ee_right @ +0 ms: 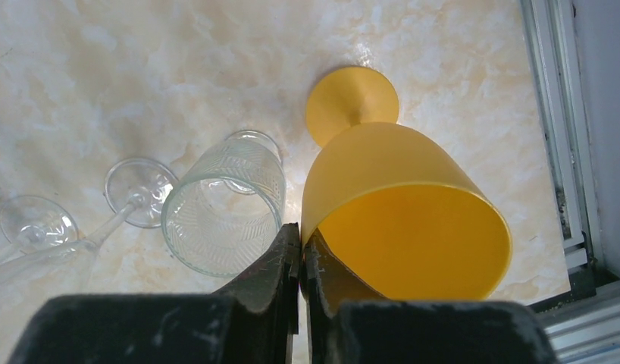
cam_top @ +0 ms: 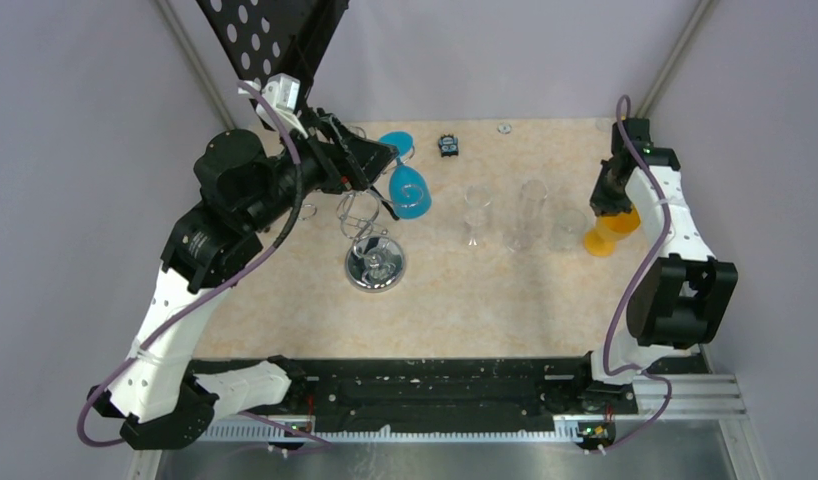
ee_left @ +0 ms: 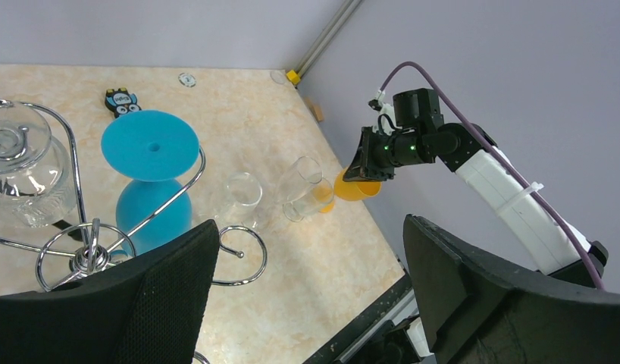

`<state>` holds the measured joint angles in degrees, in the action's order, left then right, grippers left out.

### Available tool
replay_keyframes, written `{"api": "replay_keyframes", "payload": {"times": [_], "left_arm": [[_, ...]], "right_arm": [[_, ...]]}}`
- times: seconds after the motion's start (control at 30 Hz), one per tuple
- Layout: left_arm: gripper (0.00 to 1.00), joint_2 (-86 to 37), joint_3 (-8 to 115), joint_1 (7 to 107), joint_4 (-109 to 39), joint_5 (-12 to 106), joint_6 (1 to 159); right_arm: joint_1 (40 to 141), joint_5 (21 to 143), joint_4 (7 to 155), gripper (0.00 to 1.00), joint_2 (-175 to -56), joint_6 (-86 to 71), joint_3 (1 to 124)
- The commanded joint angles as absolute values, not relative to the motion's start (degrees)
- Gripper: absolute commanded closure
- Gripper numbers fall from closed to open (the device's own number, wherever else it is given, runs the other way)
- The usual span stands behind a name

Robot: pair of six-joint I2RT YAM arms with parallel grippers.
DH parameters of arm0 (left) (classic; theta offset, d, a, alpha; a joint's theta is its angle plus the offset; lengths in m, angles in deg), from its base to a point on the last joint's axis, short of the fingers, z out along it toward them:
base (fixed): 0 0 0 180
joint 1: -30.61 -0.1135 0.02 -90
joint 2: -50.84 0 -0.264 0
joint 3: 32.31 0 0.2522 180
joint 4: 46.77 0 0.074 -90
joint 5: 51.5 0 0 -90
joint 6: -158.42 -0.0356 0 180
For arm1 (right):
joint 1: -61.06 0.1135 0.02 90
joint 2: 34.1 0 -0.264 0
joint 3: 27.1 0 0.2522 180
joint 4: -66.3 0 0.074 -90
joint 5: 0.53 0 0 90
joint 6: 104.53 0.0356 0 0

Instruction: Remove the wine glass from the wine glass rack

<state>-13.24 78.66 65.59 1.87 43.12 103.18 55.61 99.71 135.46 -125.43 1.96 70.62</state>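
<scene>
Nearest the arm bases, the wine glass rack [cam_top: 374, 266] stands on its round chrome base, left of centre on the table [cam_top: 485, 310]. To the right, one orange goblet [ee_right: 413, 227] stands upright and empty. The right gripper [ee_right: 301, 241] has its jaws together, tips at the goblet's rim; whether the rim is pinched cannot be told. Beside the goblet stand three clear glasses, all empty: one ribbed tumbler [ee_right: 223, 201], one tall flute [cam_top: 530, 212] and one small stemmed glass [cam_top: 474, 215]. Two glasses hang on the rack's hook arms: one blue wine glass [cam_top: 409, 190], foot uppermost, and one clear glass [ee_left: 23, 178]. The left gripper [ee_left: 311, 224] hovers at the rack, jaws wide apart and gripping nothing, with the blue glass just outside one finger. Farther off lie one small black object [cam_top: 448, 146] and one small pale disc.
</scene>
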Motion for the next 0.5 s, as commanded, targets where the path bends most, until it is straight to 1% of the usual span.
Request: {"api": "replay_keyframes", "payload": {"times": [0.0, 0.23, 0.47], "left_arm": [[0.06, -13.32, 80.68, 65.48, 0.53, 43.04, 102.61], [0.06, -13.41, 81.10, 65.37, 0.98, 42.09, 102.34], [0.06, -15.25, 82.53, 65.16, 1.85, 41.11, 101.91]], "right_arm": [[55.25, 98.76, 134.28, 0.93, -125.91, 0.99, 71.05], [55.24, 99.84, 135.44, 0.72, -125.46, 0.97, 74.13], [55.26, 100.71, 135.57, 0.65, -121.95, 1.76, 76.97]]}}
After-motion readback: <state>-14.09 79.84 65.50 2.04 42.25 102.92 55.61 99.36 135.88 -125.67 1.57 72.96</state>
